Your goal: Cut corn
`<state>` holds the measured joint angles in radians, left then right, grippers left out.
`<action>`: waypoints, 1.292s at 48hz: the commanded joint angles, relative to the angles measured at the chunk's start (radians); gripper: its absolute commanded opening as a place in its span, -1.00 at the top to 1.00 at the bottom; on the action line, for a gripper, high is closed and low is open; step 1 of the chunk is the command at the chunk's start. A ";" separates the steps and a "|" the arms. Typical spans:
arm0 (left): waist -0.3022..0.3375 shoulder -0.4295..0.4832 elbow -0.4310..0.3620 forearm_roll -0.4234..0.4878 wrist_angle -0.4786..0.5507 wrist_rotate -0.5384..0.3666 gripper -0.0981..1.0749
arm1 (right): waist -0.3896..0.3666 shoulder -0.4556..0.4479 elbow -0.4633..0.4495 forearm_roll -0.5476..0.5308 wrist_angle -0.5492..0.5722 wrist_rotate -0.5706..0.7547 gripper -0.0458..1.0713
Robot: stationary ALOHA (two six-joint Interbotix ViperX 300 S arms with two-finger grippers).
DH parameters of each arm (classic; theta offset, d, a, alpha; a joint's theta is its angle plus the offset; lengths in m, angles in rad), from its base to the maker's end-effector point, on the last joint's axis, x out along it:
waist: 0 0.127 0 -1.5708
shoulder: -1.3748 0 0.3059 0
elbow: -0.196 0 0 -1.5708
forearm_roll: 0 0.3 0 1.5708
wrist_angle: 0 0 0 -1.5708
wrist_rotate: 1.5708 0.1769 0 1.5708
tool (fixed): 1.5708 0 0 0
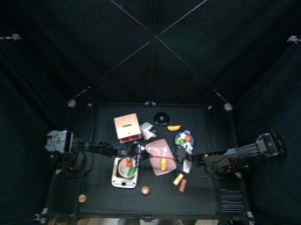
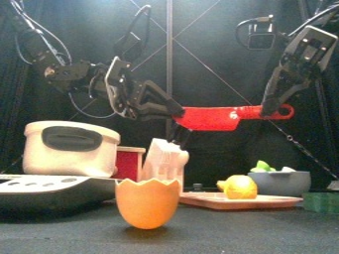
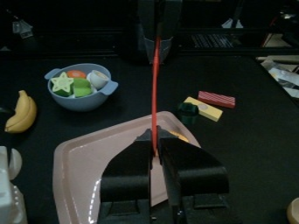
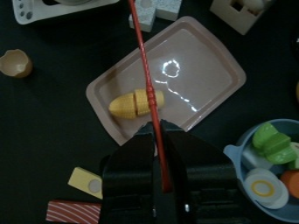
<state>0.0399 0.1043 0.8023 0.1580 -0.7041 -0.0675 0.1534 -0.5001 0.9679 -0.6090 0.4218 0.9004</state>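
A red knife [image 2: 219,116] hangs level above the table, held at both ends. My left gripper [image 2: 169,109] is shut on its thicker end and my right gripper [image 2: 275,111] is shut on its thin end. In the left wrist view the knife [image 3: 156,79] shows edge-on as a thin red line running from my jaws [image 3: 158,144] to the other gripper. The yellow corn [image 4: 126,103] lies on the pink cutting board [image 4: 198,70], under the knife [image 4: 142,61] held in my right gripper [image 4: 158,140]. In the front view the corn [image 2: 239,186] lies well below the blade.
A bowl of toy fruit [image 3: 79,83] and a banana [image 3: 20,111] lie beside the board. Red and yellow blocks [image 3: 216,99] lie nearby. An orange eggshell cup [image 2: 147,203] stands at the front, with a white pot on a toy stove to the left.
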 commanded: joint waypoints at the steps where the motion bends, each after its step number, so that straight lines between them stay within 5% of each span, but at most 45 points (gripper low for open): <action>1: -0.005 0.018 -0.032 0.031 -0.023 -0.005 0.18 | 0.000 0.005 0.008 0.015 -0.018 0.006 0.18; 31: -0.046 0.123 -0.080 0.020 0.002 0.000 0.19 | 0.014 0.133 0.017 0.060 -0.035 0.006 0.18; 62: -0.043 0.166 -0.115 -0.012 0.074 0.003 0.19 | 0.014 0.160 0.018 0.058 -0.035 0.005 0.18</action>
<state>0.0015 0.2792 0.7072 0.1473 -0.6274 -0.0644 0.1703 -0.3359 1.0002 -0.5507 0.3896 0.9035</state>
